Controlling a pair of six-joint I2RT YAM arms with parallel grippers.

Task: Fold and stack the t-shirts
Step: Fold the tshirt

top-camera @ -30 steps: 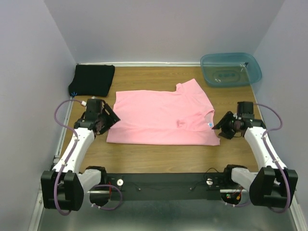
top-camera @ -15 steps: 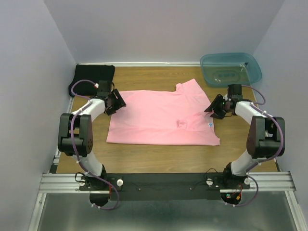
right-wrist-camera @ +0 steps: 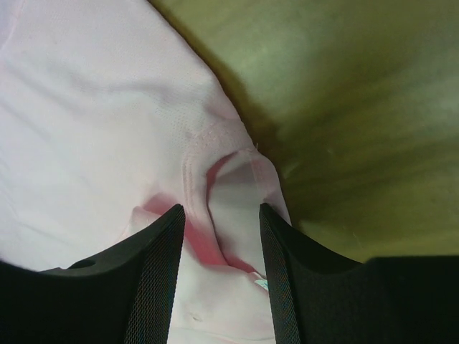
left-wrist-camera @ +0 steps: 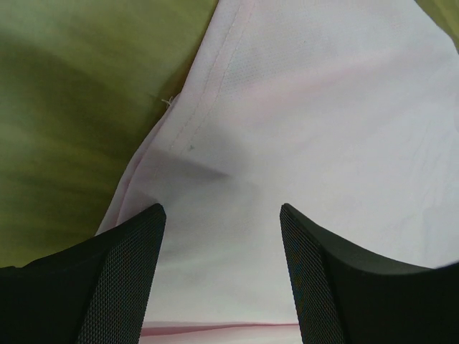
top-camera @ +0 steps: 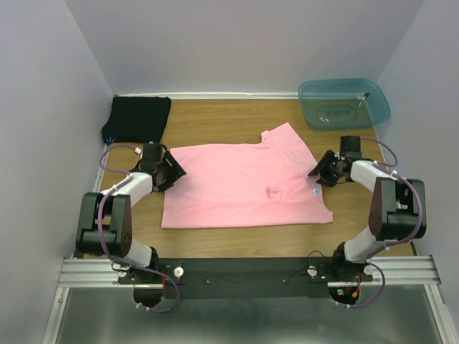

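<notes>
You've got the pink shirt (top-camera: 244, 188) flat mid-table (top-camera: 215, 115), neck to the right. Left gripper (top-camera: 172, 170) is at its left hem, jaws apart, cloth between them, not pinched. Right gripper (top-camera: 316, 172) straddles the collar, jaws also apart. Black shirt (top-camera: 136, 119) sits far left, bin (top-camera: 343, 82) far right.

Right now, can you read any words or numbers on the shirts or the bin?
No words or numbers can be read anywhere.
Small blue neck label on the pink t-shirt: too small and blurred to read.
Black t-shirt: no writing shows.
Blue-green bin: no writing shows.
</notes>
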